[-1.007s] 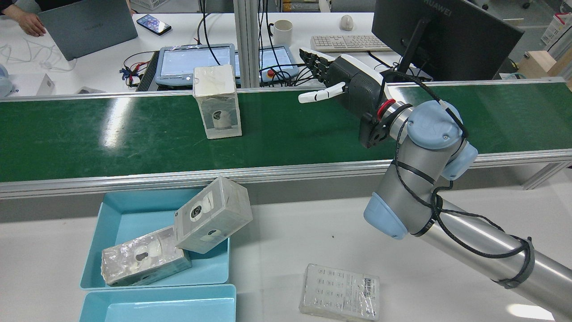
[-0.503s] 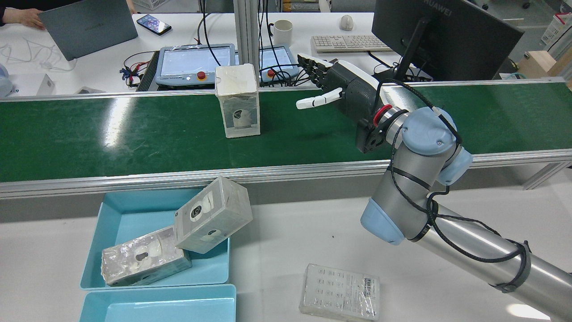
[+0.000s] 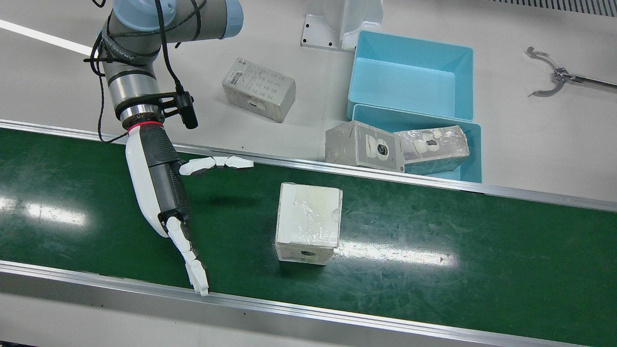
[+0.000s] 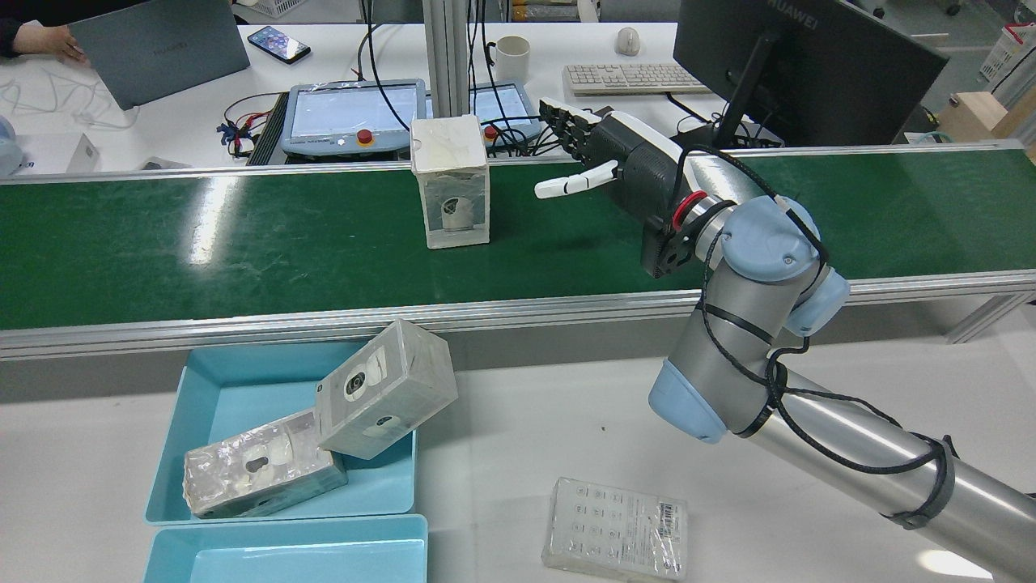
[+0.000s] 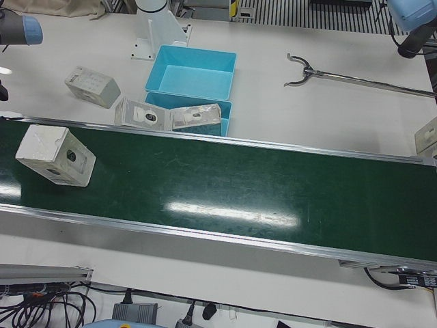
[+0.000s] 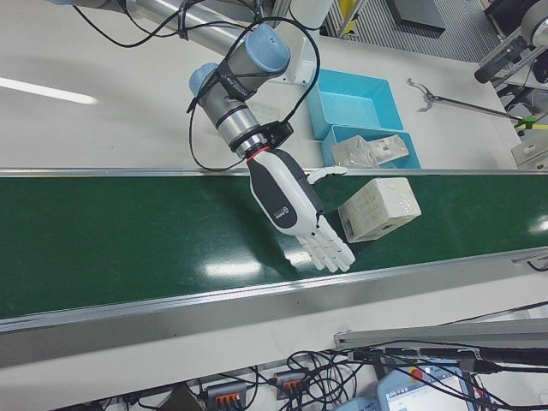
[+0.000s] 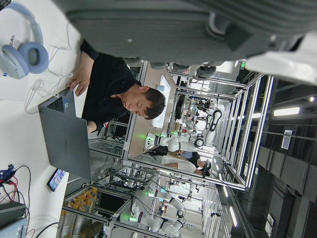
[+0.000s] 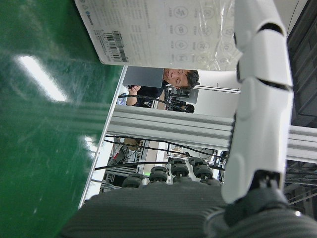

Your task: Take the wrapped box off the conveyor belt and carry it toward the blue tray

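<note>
Pre-grasp — my right robot hand (image 4: pixel 603 166) spread, holding nothing, poised above conveyor belt (image 4: pixel 202 243) beside upright wrapped box (image 4: pixel 450 181), not touching. Next: close gap, clamp box sides, lift, swing toward blue tray (image 4: pixel 235 389) on counter (image 4: pixel 526 429).

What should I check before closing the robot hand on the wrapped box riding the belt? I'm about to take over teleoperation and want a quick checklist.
1. Right robot hand open, fingers spread: ok.
2. Wrapped box upright on the conveyor belt: ok.
3. Contact with the box: not ok; a clear gap of belt lies between them in the front view.
4. Box between thumb and fingers: not ok; it sits beside the hand, outside its span.
5. Room in the blue tray: not ok; two wrapped boxes fill it, one leaning over its rim.
6. Left robot hand clear of the path: ok; it is well away from the box and the tray.
</note>
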